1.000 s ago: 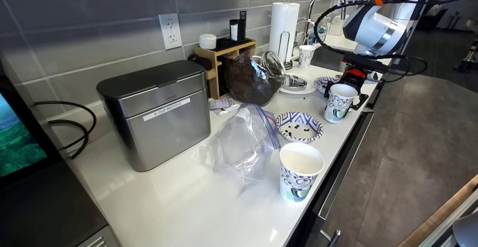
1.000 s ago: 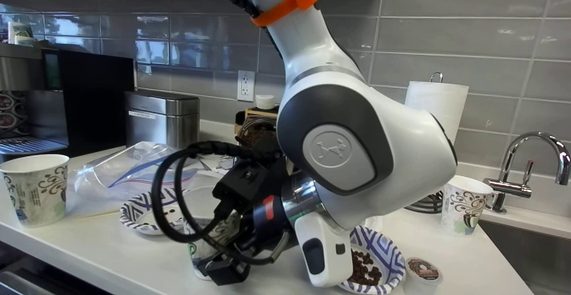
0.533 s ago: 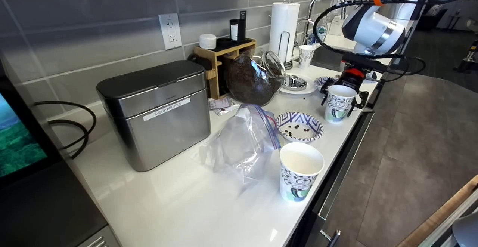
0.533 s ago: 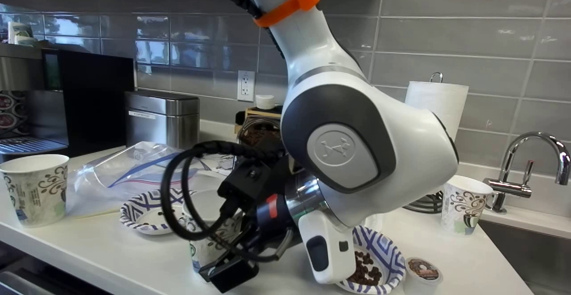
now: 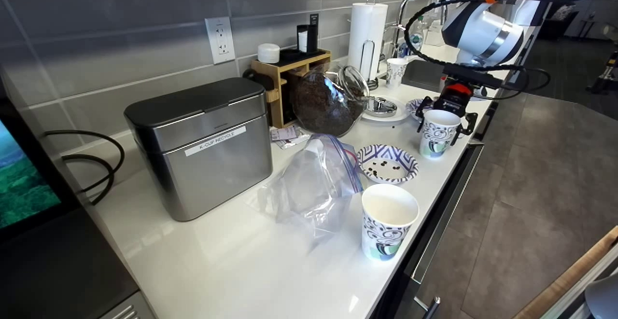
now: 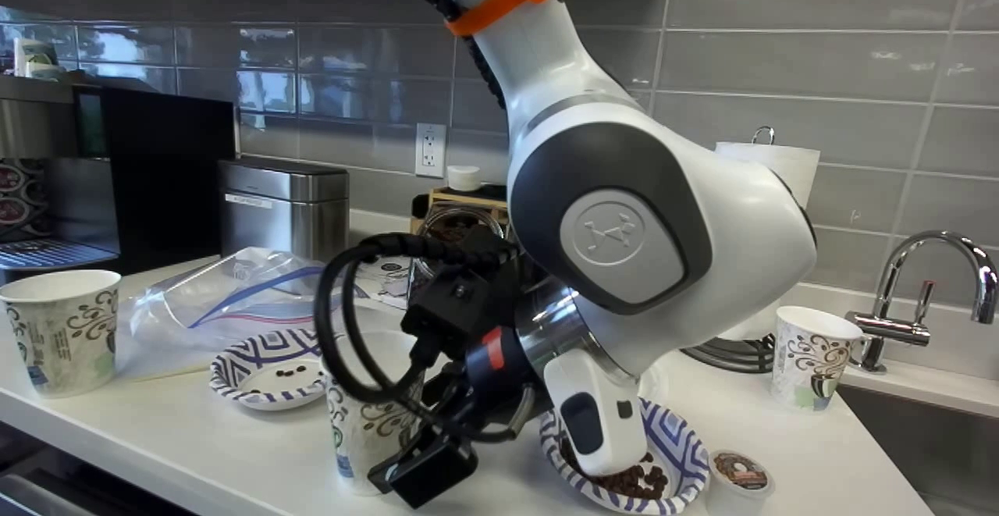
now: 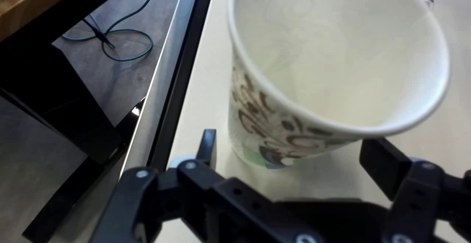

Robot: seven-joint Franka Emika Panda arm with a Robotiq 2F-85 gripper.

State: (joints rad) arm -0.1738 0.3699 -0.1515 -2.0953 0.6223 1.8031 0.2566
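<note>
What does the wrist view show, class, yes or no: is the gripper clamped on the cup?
No, the gripper is open, and counter shows between one finger and the cup.

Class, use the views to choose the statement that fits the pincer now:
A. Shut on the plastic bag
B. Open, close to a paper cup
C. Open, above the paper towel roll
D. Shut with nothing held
B: in the wrist view, the pincer has its fingers spread wide apart, close to an upright paper cup.

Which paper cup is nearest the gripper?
In an exterior view, the middle paper cup, directly in front of the open gripper. The foremost cup beside the zip-top bag and rearmost cup near the paper towel roll stand farther off.
</note>
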